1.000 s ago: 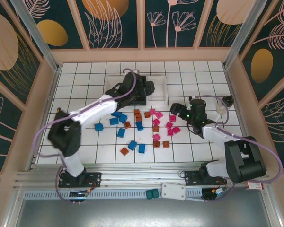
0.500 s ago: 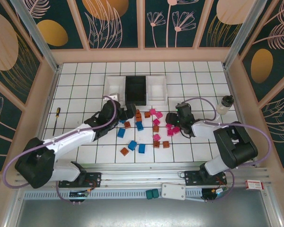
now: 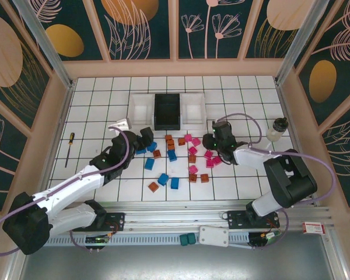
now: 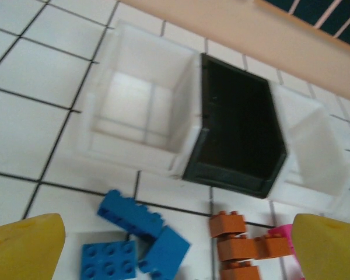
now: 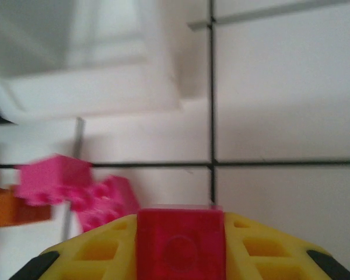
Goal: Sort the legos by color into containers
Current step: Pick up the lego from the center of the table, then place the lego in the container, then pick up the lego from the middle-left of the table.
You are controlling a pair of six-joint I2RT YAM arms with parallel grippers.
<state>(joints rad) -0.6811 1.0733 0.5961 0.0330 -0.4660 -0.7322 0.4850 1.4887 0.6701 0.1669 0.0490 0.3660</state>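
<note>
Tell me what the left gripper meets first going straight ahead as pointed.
Likely the black bin ahead of the open left gripper; a white bin lies beyond it, though depth is unclear.

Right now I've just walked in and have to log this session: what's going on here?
Two robot arms are sorting lego bricks by colour. The right tool is shut on a magenta brick, beside the pink pile. The left tool is open, hovering over a cluster of blue bricks just in front of the bins. The black bin and the white bin to its left look empty; most bricks lie loose on the tiled table.
</note>
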